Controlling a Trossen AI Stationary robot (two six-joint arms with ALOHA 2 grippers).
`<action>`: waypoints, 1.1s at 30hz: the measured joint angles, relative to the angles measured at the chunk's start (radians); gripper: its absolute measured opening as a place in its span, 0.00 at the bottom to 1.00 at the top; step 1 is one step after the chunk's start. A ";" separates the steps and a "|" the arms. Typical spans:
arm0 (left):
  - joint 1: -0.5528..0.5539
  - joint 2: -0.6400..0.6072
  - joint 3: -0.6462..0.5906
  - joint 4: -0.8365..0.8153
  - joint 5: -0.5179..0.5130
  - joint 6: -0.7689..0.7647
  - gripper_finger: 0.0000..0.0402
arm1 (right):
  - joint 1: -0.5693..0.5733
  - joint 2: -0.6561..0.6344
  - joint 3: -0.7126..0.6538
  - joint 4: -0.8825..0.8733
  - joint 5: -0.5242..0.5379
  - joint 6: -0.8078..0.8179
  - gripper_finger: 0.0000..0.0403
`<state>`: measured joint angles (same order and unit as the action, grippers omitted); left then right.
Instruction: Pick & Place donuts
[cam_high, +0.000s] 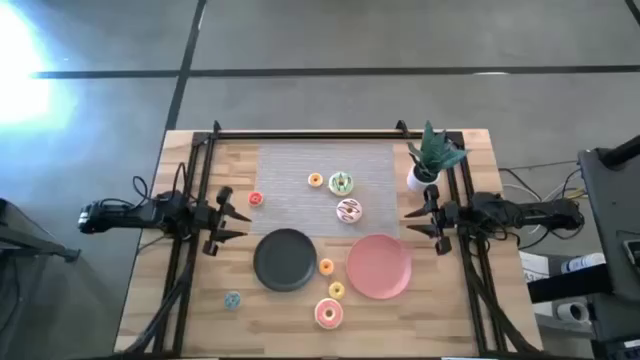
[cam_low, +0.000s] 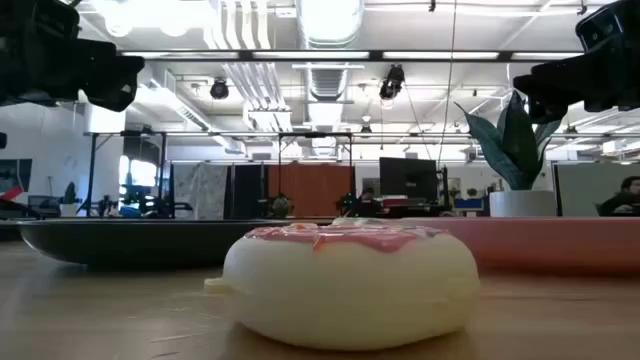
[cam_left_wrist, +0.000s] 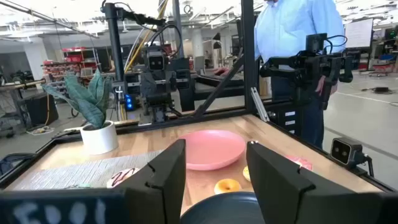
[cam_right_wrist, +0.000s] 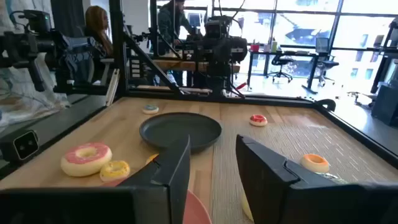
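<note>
Several toy donuts lie flat on the table. On the grey mat are the red one (cam_high: 255, 199), an orange one (cam_high: 315, 180), the green one (cam_high: 342, 183) and the white-pink one (cam_high: 348, 210). Near the plates lie a tiny orange one (cam_high: 326, 266), the yellow one (cam_high: 336, 290), the large pink one (cam_high: 329, 314) (cam_low: 350, 280) and the teal one (cam_high: 232, 300). My left gripper (cam_high: 232, 215) (cam_left_wrist: 214, 180) hovers open at the table's left side, near the red donut. My right gripper (cam_high: 412, 222) (cam_right_wrist: 211, 168) hovers open at the right side. Neither holds anything.
A round black plate (cam_high: 285, 260) and a round pink plate (cam_high: 380, 266) sit side by side toward the near edge. A potted plant (cam_high: 430, 160) stands at the far right corner. Black frame rails (cam_high: 300, 133) border the table. People stand in the room beyond.
</note>
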<state>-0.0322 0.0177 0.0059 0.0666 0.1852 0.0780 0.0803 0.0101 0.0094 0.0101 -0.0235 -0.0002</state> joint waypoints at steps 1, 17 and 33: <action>0.000 0.000 0.000 0.000 0.000 0.000 0.36 | 0.000 0.000 0.000 0.000 0.000 0.000 0.31; 0.000 0.000 0.000 0.000 0.000 0.000 0.36 | 0.000 0.000 0.000 0.000 0.000 0.000 0.31; 0.000 0.000 0.000 0.000 0.000 0.000 0.36 | 0.000 0.000 0.000 0.000 0.000 0.000 0.33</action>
<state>-0.0322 0.0177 0.0059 0.0662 0.1848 0.0780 0.0802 0.0100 0.0093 0.0098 -0.0235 -0.0002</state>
